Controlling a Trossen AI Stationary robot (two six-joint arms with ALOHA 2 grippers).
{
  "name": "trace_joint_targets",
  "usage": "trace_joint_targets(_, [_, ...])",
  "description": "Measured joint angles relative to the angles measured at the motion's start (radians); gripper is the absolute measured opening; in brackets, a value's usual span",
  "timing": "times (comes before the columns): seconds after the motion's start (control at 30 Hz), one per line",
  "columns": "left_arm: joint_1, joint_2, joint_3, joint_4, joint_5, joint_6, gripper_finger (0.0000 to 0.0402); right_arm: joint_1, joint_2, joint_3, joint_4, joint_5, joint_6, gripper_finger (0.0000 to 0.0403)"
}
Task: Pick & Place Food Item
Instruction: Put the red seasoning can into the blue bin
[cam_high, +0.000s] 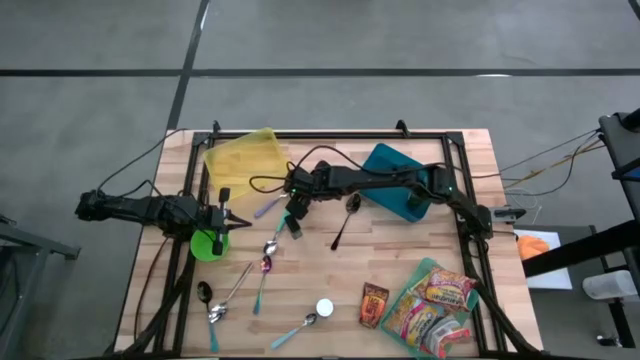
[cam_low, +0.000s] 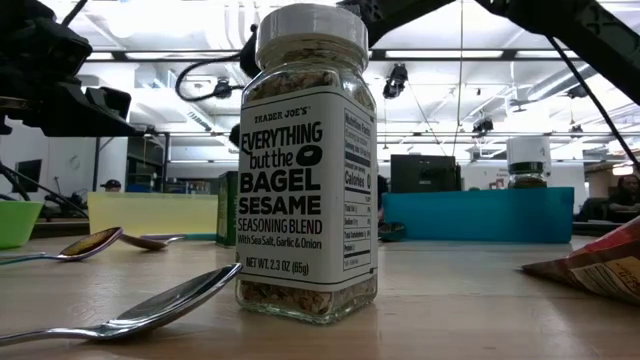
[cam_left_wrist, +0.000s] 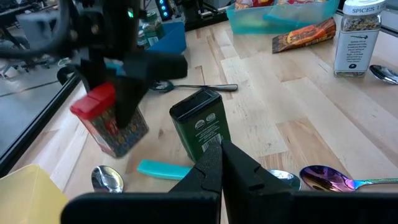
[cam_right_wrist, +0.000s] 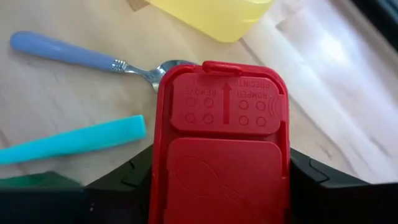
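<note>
From above, the right pincer (cam_high: 296, 212) reaches across the middle of the tabletop (cam_high: 400, 270), far nearer the work than the left pincer (cam_high: 228, 217), which waits pressed together beside the green bowl (cam_high: 207, 245). The yellow container (cam_high: 242, 160) sits just behind the right pincer, the teal container (cam_high: 398, 178) off toward the right arm's base, with bare wood open in front. The low view is filled by the bagel seasoning jar (cam_low: 307, 165); the grasp itself is not shown there. In the left wrist view, the red-capped shaker (cam_left_wrist: 111, 121) hangs tilted in the right pincer, close beside the upright green tin (cam_left_wrist: 202, 124). The right wrist view looks straight down onto the shaker's red lid, pinched between both fingers, its long axis running away from the camera.
</note>
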Motion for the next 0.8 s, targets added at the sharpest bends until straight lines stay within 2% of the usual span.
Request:
trace_joint_targets(0.37, [0.0, 0.0, 0.0, 0.0, 0.0, 0.0, 0.0, 0.023, -0.097, -0.005, -0.122, 0.109, -0.033, 0.0209])
trace_joint_targets(0.47, [0.0, 0.0, 0.0, 0.0, 0.0, 0.0, 0.0, 0.023, -0.138, -0.011, -0.2, 0.109, -0.04, 0.021])
trace_joint_targets(0.67, [0.0, 0.0, 0.0, 0.0, 0.0, 0.0, 0.0, 0.025, -0.257, -0.023, -0.328, 0.109, -0.037, 0.021])
trace_joint_targets(0.8, [0.0, 0.0, 0.0, 0.0, 0.0, 0.0, 0.0, 0.04, -0.378, -0.109, -0.336, 0.16, 0.009, 0.021])
